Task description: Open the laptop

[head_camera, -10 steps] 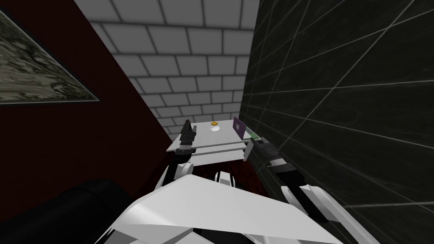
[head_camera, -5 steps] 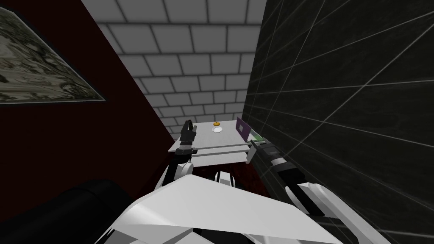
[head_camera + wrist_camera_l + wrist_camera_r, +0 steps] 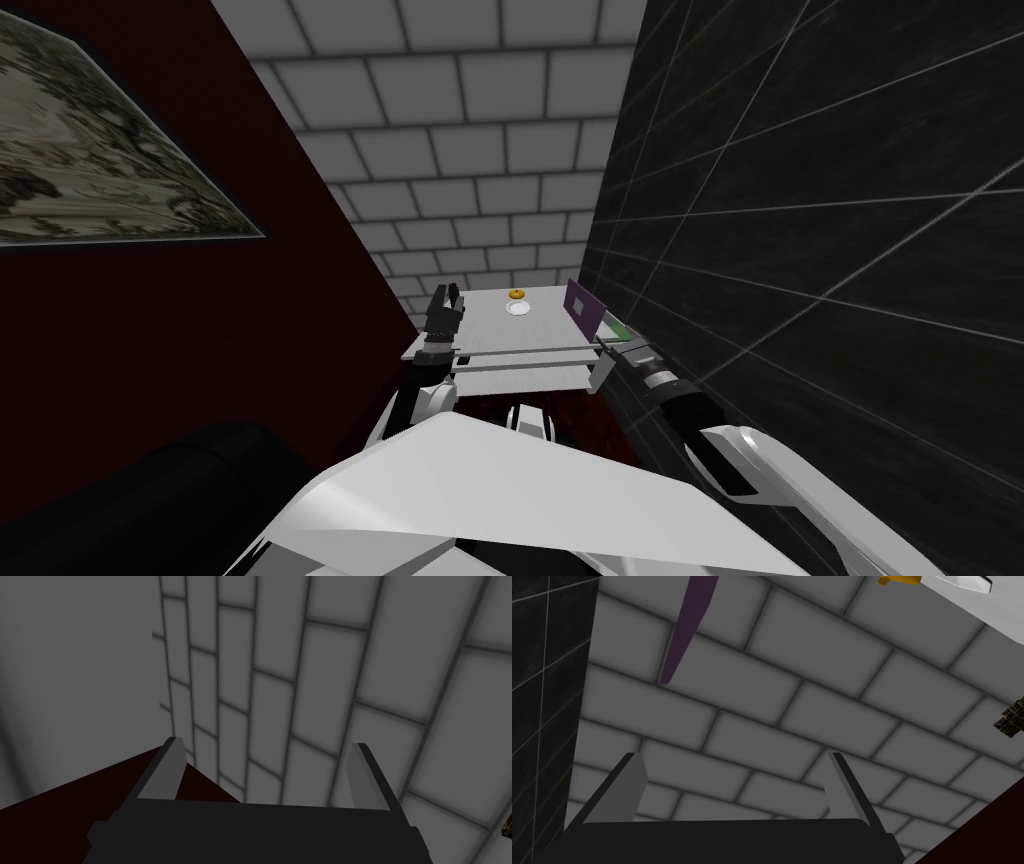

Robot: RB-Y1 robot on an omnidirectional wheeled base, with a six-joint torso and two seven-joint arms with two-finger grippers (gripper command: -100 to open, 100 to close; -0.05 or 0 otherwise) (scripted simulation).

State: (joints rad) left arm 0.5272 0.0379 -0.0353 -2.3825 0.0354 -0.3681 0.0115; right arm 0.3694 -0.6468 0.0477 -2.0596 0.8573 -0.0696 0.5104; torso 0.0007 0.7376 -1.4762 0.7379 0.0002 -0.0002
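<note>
Though cut off edge-on in the right wrist view, the purple-lidded laptop (image 3: 584,309) stands part open at the desk's (image 3: 500,335) right edge, just beyond the wide-spread right hand (image 3: 734,775); the left hand (image 3: 265,768) is spread wide too.

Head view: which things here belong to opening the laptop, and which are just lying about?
Job in hand: laptop, purple lid raised; right gripper, open, near it; table under it.
Lying about: plate with a yellow-orange item; left gripper, open, at the table's left edge; framed picture on the wall.
</note>
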